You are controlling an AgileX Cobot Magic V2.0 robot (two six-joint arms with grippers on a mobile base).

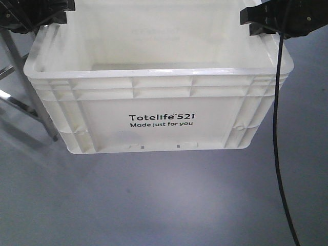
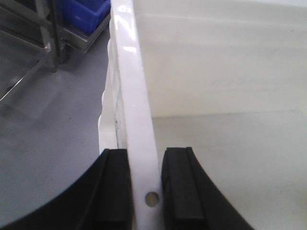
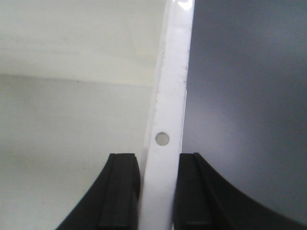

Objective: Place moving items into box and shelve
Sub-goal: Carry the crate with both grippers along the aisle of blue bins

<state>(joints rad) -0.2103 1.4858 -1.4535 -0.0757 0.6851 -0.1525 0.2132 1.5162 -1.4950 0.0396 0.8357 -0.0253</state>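
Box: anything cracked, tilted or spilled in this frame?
Nothing stands out. The box looks level, with its side rims pinched between the fingers of the left gripper and the right gripper. No cracks or spills show.

We are looking down from the front at the box [image 1: 161, 120]; both wrist views are peering closely along its opposite rims.

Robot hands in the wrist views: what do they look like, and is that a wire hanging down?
The left hand and the right hand are matt black, each with two flat fingers whose outer edges curve outward. No markings show. Yes, a thin black cable hangs below the right one.
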